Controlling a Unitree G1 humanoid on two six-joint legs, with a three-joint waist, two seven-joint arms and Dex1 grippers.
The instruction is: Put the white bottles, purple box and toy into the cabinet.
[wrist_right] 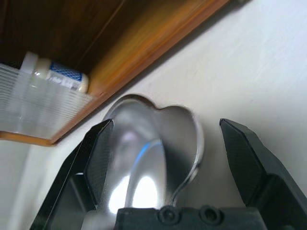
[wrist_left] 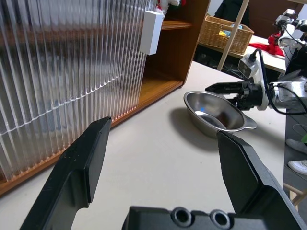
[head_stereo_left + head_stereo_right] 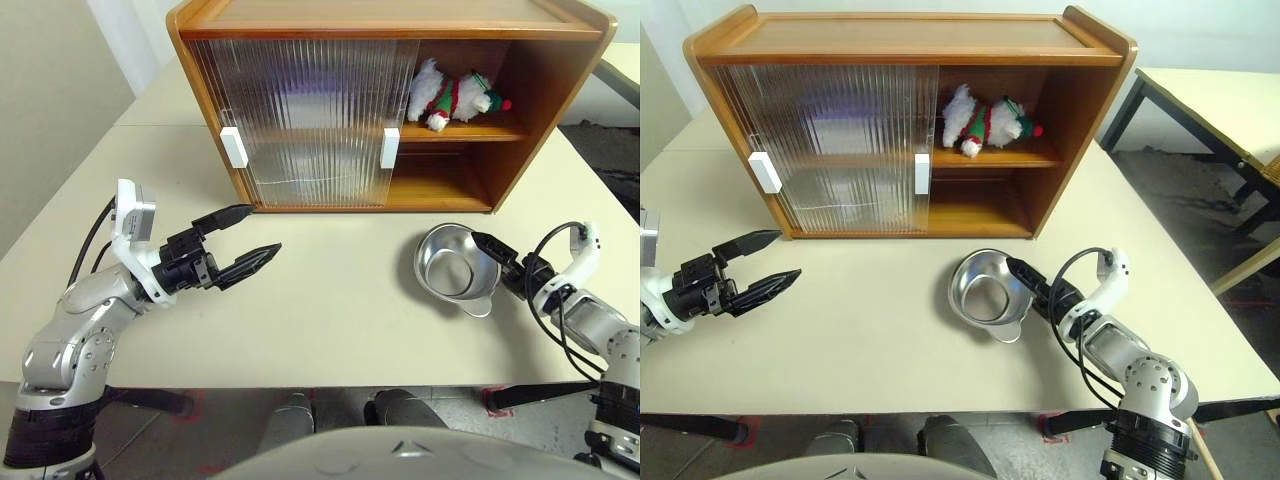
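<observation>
Where doors end: cabinet (image 3: 540,90) opening (right).

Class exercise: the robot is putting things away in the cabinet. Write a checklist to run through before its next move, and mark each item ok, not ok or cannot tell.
1. Toy inside the cabinet, on the upper shelf: ok.
2. One white bottle inside, behind the ribbed door's edge: ok.
3. Second bottle and purple box stored: cannot tell, the ribbed door hides them.
4. Left claw open, holding nothing: ok.
5. Right claw open: ok.
6. Right claw clear of the steel bowl: not ok, it sits at the bowl's rim.
</observation>
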